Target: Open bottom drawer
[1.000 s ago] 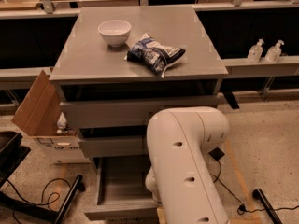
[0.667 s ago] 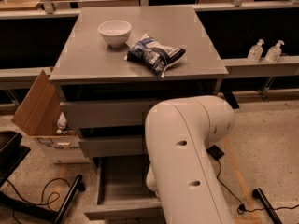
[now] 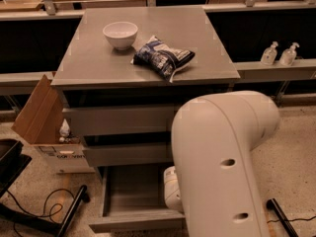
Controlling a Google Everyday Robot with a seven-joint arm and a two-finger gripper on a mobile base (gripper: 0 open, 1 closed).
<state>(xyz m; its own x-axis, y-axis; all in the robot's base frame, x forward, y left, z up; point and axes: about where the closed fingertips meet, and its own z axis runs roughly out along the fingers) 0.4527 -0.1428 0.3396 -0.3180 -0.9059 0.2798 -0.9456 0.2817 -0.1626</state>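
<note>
The bottom drawer [image 3: 129,220] of the grey cabinet [image 3: 148,58] stands pulled out toward me, its shallow grey tray showing bare inside. Two flat grey drawer fronts [image 3: 118,120] above it sit pushed in. My white arm [image 3: 222,157] fills the lower right of the view and covers the drawer's right part. The gripper is partly hidden behind the arm, down by the drawer's right side.
A white bowl [image 3: 120,34] and a dark blue snack bag [image 3: 163,59] lie on the cabinet top. An open cardboard box [image 3: 47,127] stands left of the cabinet. A black cable and a chair base [image 3: 44,211] lie lower left. Two bottles [image 3: 279,54] stand on a right ledge.
My arm's elbow has swung up and to the right, covering less of the cabinet's drawers. The bottom drawer stays pulled out about as far as before.
</note>
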